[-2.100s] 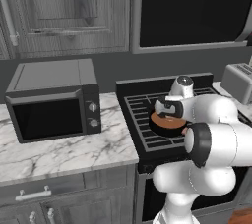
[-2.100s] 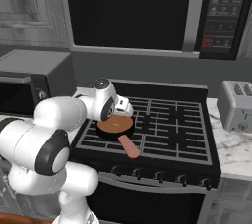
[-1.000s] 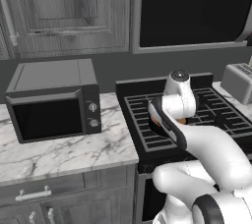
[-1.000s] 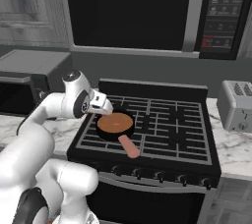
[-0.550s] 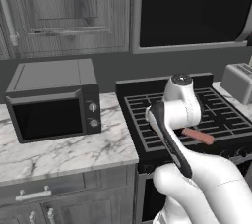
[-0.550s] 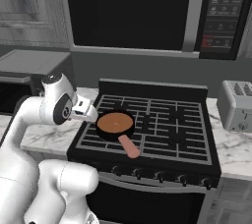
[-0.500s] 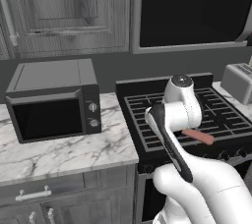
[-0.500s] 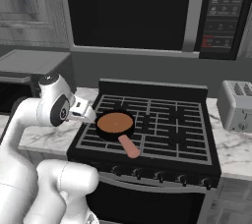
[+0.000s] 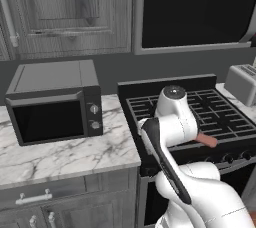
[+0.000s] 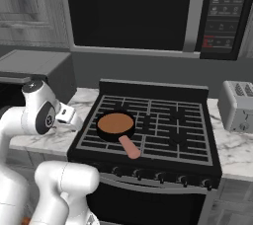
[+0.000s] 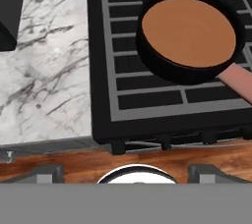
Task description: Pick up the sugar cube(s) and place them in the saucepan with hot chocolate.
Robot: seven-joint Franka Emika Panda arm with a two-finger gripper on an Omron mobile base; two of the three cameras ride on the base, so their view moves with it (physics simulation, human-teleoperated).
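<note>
The saucepan with hot chocolate (image 10: 115,125) is a black pan with a flat brown surface and a pink handle, on the stove's front left burner. In the hand view the saucepan (image 11: 189,31) lies at the upper right, and its handle tip (image 9: 205,139) pokes out from behind my arm in the left base view. My gripper (image 10: 68,116) hangs to the left of the pan, over the seam between counter and stove. Its fingers (image 11: 49,171) stand wide apart, so the gripper (image 11: 127,171) is open with nothing between them. The sugar cubes are out of view.
A grey microwave (image 9: 52,104) stands on the marble counter (image 9: 65,152) left of the stove (image 10: 158,130). A toaster (image 10: 237,105) sits on the counter to the stove's right. Wooden floor (image 11: 74,161) shows below the stove's front edge.
My arm has swung left, off the saucepan and toward the counter. The pan is now uncovered in the right base view. The jaws stayed open.
</note>
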